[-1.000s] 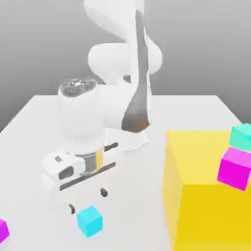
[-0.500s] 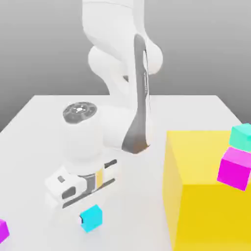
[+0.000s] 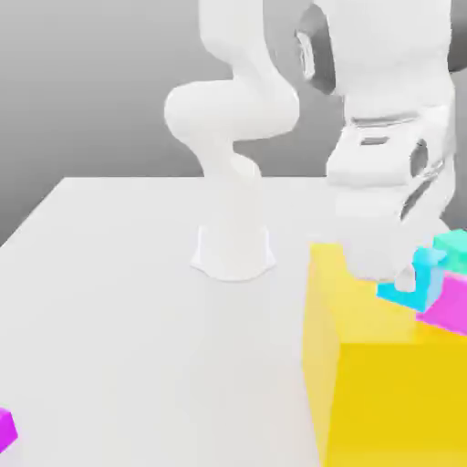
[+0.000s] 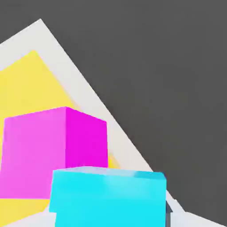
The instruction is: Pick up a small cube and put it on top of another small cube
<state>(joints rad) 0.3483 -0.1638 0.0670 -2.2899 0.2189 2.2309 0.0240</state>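
- Exterior view, lower left corner: one magenta cube (image 3: 5,429) on the white table (image 3: 119,301), cut by the frame edge.
- Lower right: one big yellow block (image 3: 383,383) sitting on the table, running off the right and bottom edges.
- Right of centre, above the block's top face: the gripper (image 3: 408,278) points down, fingers clamped on the small cyan cube (image 3: 403,292). The cube sits directly under the hand, between the fingertips, partly hidden by the hand body.
- Cyan cube hangs just above the yellow block's top; cannot tell whether it touches.
- Just right of the held cube: a second magenta cube (image 3: 449,306) on the yellow block, right beside the cyan one.
- Right edge, behind and above that magenta cube: one greener teal cube (image 3: 451,244), partly covered by the hand.
- Centre, further back: the arm's white base (image 3: 233,246) on the table; the arm rises from it and bends over toward the upper right of the frame.
- Hand view: cyan cube (image 4: 106,197) fills the bottom centre, closest to the camera; magenta cube (image 4: 53,150) beyond it at centre left, on the yellow top (image 4: 26,84); white table edge (image 4: 80,75) past that, then dark background.
- Count: cyan 1, teal 1, magenta 2, yellow block 1.
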